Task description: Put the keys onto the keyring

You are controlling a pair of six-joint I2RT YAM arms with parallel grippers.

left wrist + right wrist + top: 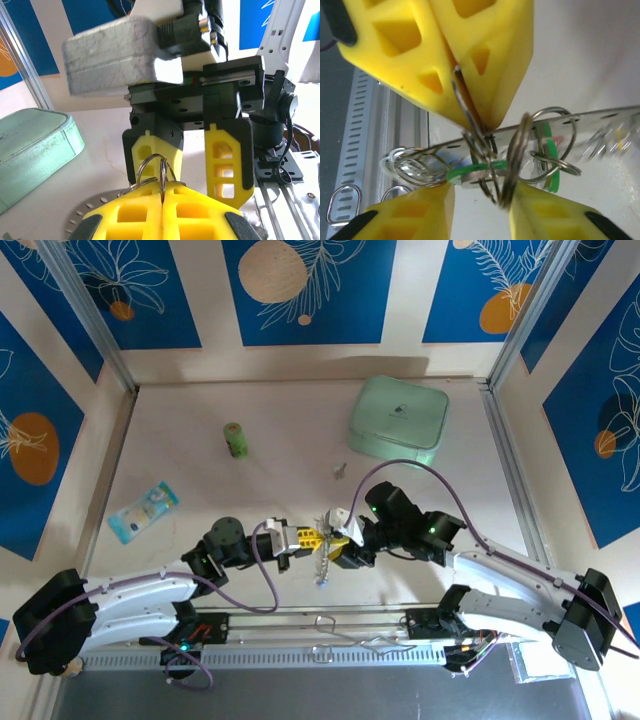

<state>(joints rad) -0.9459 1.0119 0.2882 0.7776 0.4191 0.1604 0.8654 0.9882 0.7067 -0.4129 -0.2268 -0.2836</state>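
So the left gripper has its yellow fingers pressed flat together, pinching a couple of thin wire split rings that poke up out of the seam. The right gripper faces it tip to tip with its fingers partly open and isn't gripping anything. The bunch of rings hangs in the gap between them, and one loop sits right by one finger, can't tell if it actually touches. All of this is over the middle of the table's near edge. The keyring looks like a flat silvery band dotted with little holes, running sideways just under the left gripper's tips, and the small rings seem looped around it. From above it dangles like a chain toward the near edge. The keys are blurry, mostly green tags tangled in the loops. One small silvery key lies alone further back, near the mint-green box.
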